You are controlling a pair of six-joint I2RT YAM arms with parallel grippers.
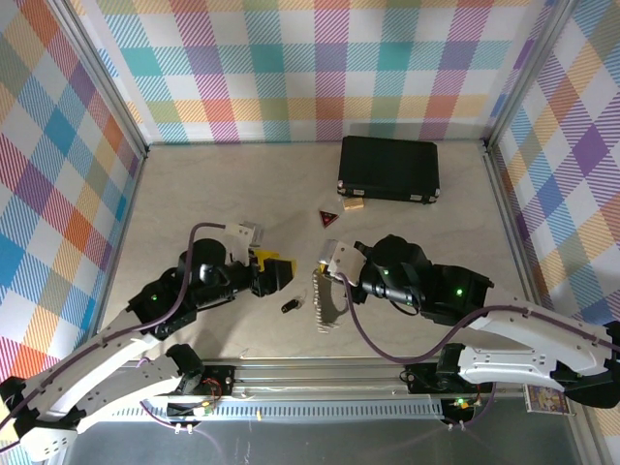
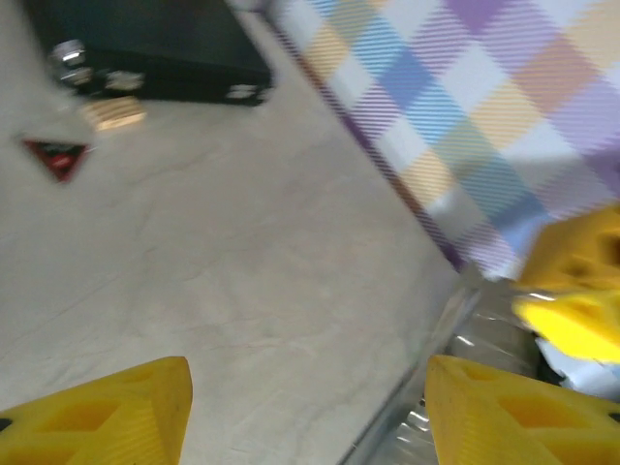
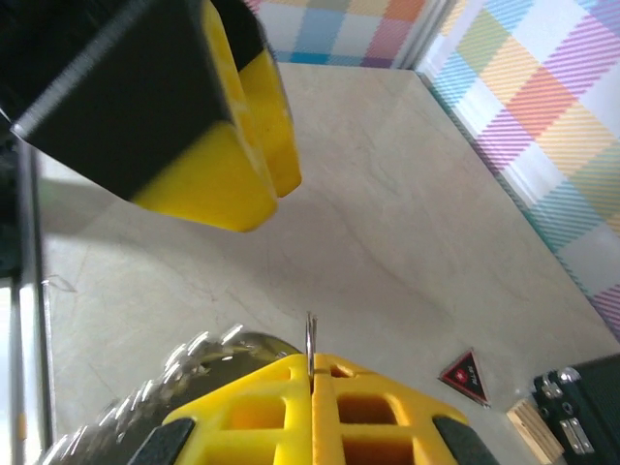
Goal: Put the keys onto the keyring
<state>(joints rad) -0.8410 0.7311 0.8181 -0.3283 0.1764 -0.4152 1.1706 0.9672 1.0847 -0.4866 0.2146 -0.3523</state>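
A tiny black-headed key (image 1: 290,306) lies on the table, just below and right of my left gripper (image 1: 281,274). That gripper (image 2: 310,417) is open, its yellow fingers (image 2: 107,417) wide apart over bare table with nothing between them. My right gripper (image 3: 312,383) is shut on the thin metal edge of the keyring (image 3: 311,339), whose shiny chain (image 3: 155,392) hangs to the lower left. From above, the keyring (image 1: 325,308) dangles below the right gripper (image 1: 322,279), a short way right of the key.
A black case (image 1: 388,170) lies at the back, with a small tan block (image 1: 353,204) and a red-and-black triangular tag (image 1: 329,218) in front of it. Both grippers sit close together at the table's near middle. Checked walls enclose the table.
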